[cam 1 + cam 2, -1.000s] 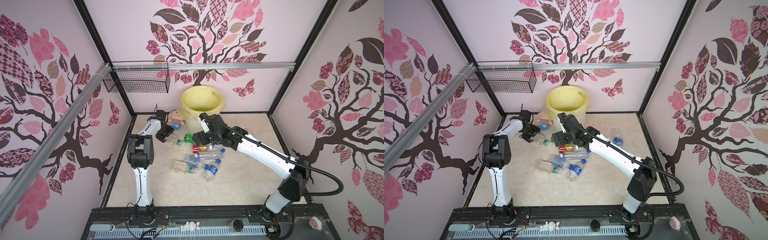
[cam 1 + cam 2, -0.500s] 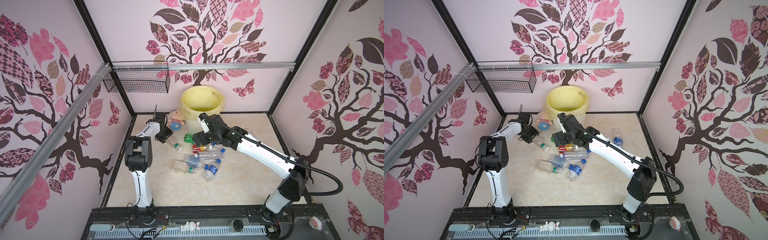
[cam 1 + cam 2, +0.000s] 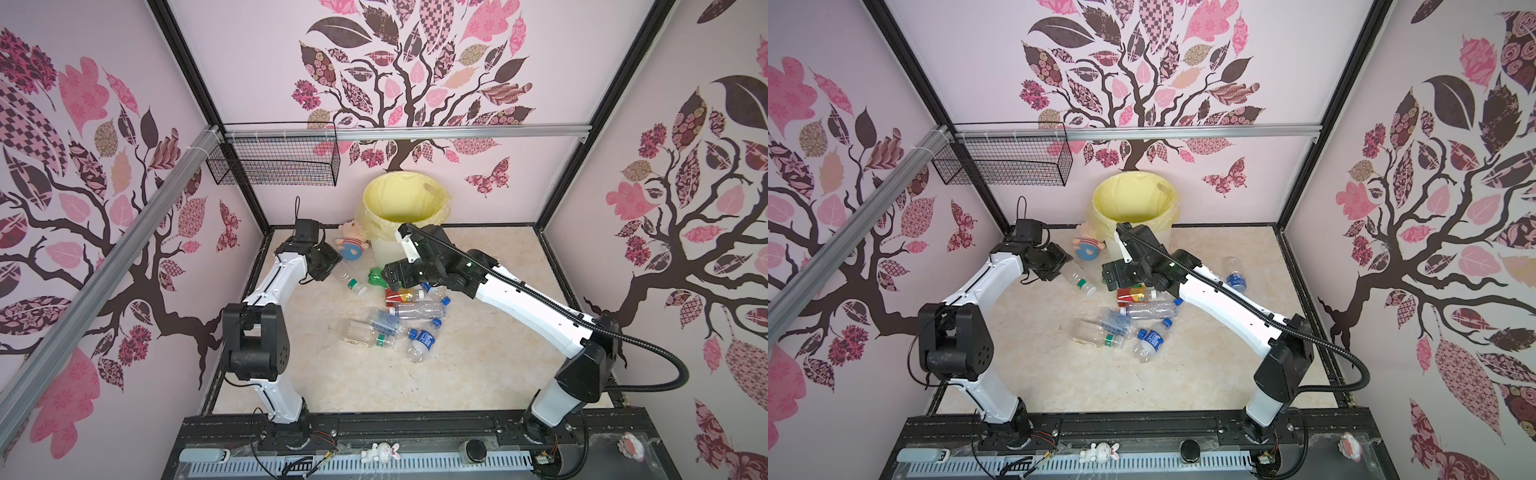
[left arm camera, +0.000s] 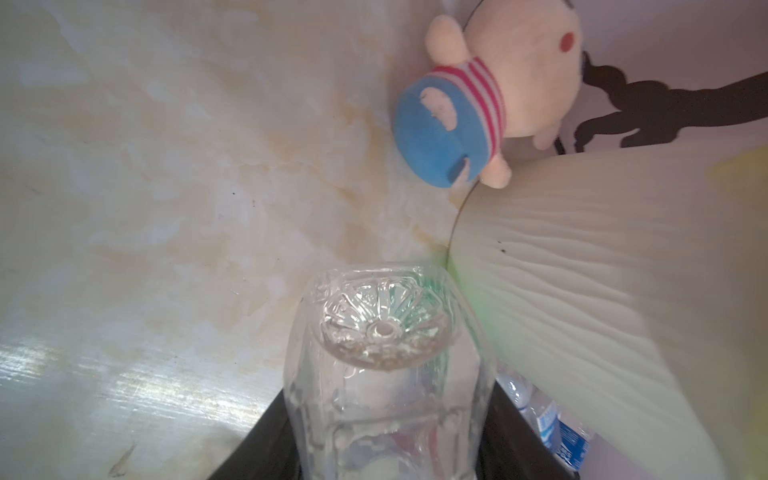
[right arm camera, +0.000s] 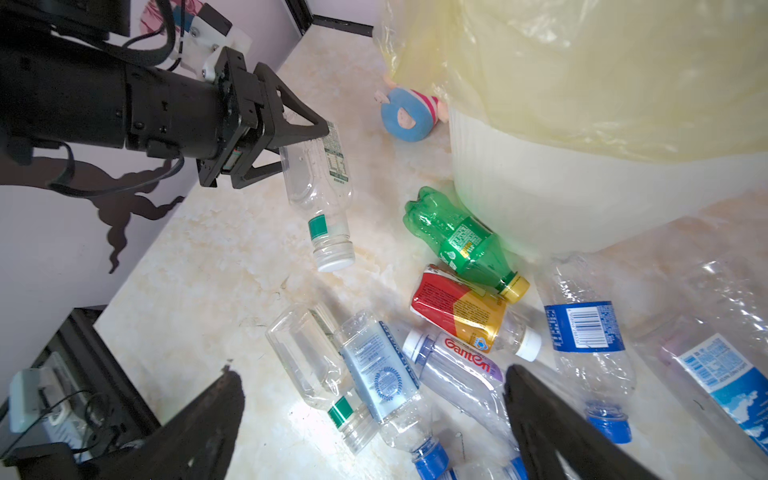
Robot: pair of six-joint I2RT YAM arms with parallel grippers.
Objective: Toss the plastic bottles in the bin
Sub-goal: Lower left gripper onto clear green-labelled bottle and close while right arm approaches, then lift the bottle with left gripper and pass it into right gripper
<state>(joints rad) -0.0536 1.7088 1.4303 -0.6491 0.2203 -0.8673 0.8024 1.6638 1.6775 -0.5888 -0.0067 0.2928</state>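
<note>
Pink walls with dark tree decals, a pale marbled floor [image 3: 478, 374], and here's the action. The clear plastic bottle with the green band and white cap [image 5: 322, 195] sits in the left gripper [image 5: 305, 147], jaws pinched on its base end. Its long axis slants away from the jaws, cap lowest and pointing toward the heap. Whether that cap touches the floor, I can't tell.

What matters for the next move is the round cream ribbed bin with the yellow liner [image 3: 386, 251]. It stands just beyond this gripper, toward the back wall, with its rim well above the bottle. My read: lift first, then swing across over the rim, and the left arm is the loaded one and close.

A pink-and-blue plush doll [image 3: 353, 245] lies low on the floor between gripper and bin, probably no obstacle once the bottle is up.

Over to the right gripper [image 5: 372, 372]: jaws spread wide, nothing in them, hovering above the heap of loose bottles [image 3: 399, 320]. A green bottle [image 5: 457, 237] and a red-labelled bottle [image 5: 453, 307] lie nearest the bin's foot. A black wire basket [image 3: 274, 162] hangs on the wall, out of play.
</note>
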